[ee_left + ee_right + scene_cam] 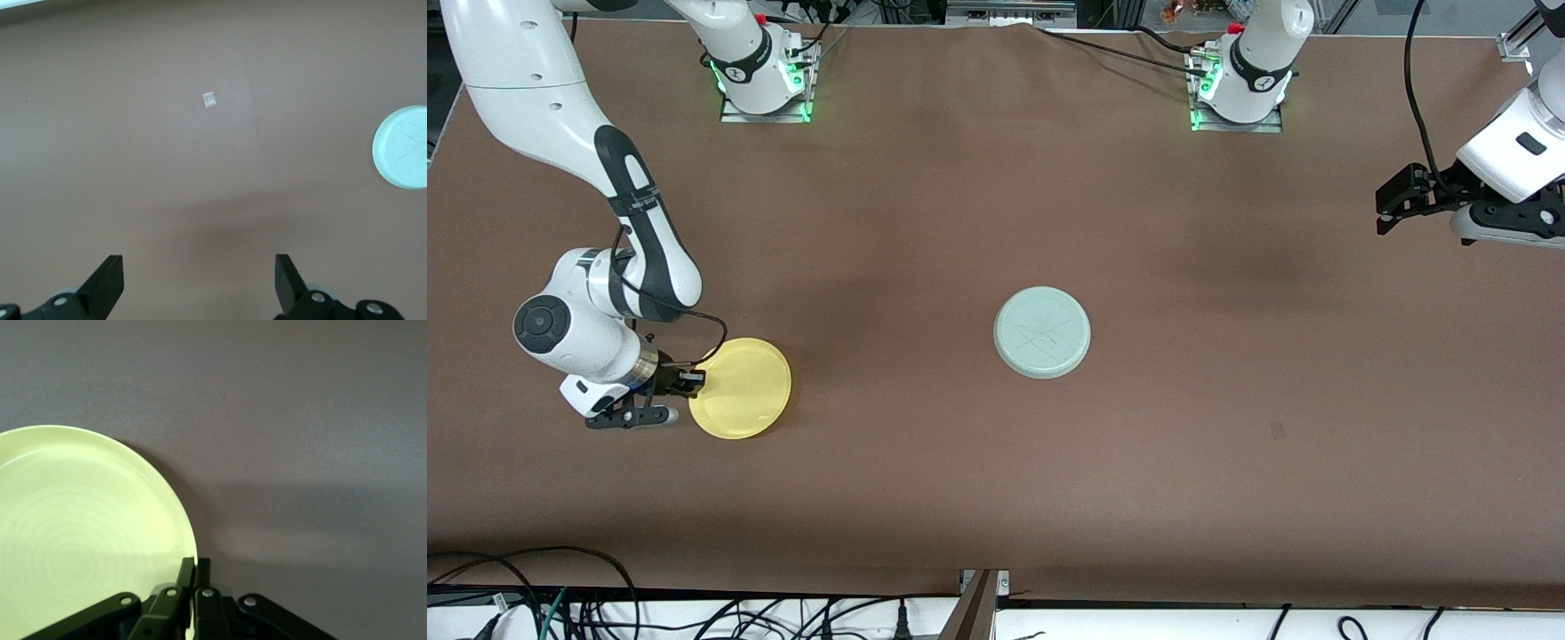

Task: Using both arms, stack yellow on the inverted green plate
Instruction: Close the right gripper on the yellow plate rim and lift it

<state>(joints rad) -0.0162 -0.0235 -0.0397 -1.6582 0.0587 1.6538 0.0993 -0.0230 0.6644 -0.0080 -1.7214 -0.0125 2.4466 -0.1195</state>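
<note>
Brown table surface is seen across the whole workspace, matte and lightly mottled. A small pale square scrap is stuck flat on it, well apart from everything else; in the front view it reads as a faint dark mark toward the left arm's end. Black cables are bundled along the table edge nearest the front camera, beside a metal bracket at mid-edge.

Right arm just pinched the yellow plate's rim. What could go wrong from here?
1. The right gripper holds the yellow plate only by its thin rim; it may tilt or slip on lifting.
2. The green plate lies inverted mid-table, so the yellow plate could slide off its flat underside.
3. The left gripper waits open over bare table at its own end, giving no support.
</note>
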